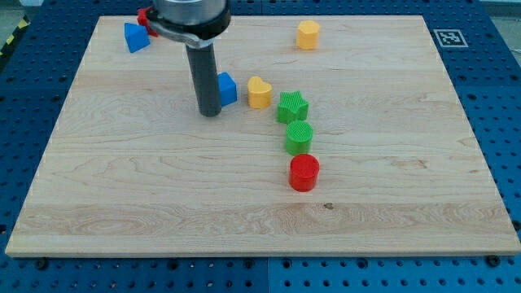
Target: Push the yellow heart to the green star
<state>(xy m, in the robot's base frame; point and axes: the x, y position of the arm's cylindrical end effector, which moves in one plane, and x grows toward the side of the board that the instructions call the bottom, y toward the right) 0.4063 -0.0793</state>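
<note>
yellow heart (260, 93): smooth, lobed, just beside ridged green star (292, 107) | my tip (210, 113): dark rod, no fingers | tabletop (163, 187): pale wood grain

We seem to be in a robotics lab: a pale wooden board (244, 203) lies on a blue perforated bench (496, 98) (regular mounting holes throughout), and a black-and-white fiducial marker (447, 37) sits at the board's corner.

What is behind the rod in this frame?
Behind the rod, a blue block shows to its right, its left part covered. At the view's top, a red block peeks from behind the arm; its shape is hidden.
</note>
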